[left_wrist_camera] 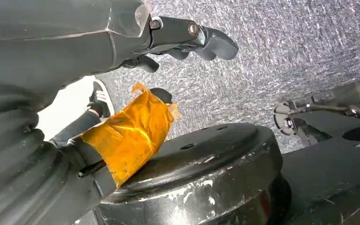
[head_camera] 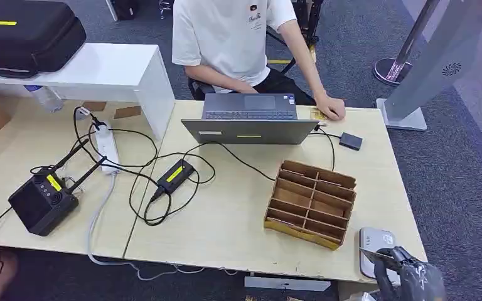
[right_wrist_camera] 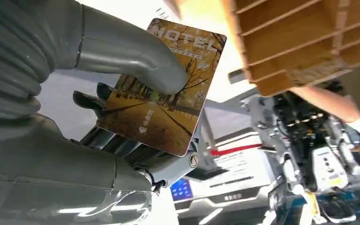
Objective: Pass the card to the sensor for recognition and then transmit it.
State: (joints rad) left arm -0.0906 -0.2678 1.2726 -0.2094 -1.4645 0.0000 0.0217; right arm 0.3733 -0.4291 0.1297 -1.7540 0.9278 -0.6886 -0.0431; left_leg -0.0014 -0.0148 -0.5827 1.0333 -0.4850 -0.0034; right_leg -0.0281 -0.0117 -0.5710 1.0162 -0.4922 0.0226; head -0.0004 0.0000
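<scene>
Right wrist view showed the right hand point(right_wrist_camera: 122, 117) pinching the card point(right_wrist_camera: 164, 89) between thumb and fingers, over the grey sensor point(head_camera: 376, 249) at the table's point(head_camera: 226, 232) near corner, beside the wooden organizer point(head_camera: 312, 202); left hand point(left_wrist_camera: 187, 37) hung empty, fingers apart

One laptop point(head_camera: 251, 119), one wooden slotted organizer point(head_camera: 312, 202), one grey sensor pad point(head_camera: 374, 249) and one power strip point(head_camera: 107, 147) are sitting on two adjoining tables point(head_camera: 31, 157); one hotel card point(right_wrist_camera: 163, 89) is showing (right wrist view), and one person point(head_camera: 238, 41) is sitting behind.
</scene>
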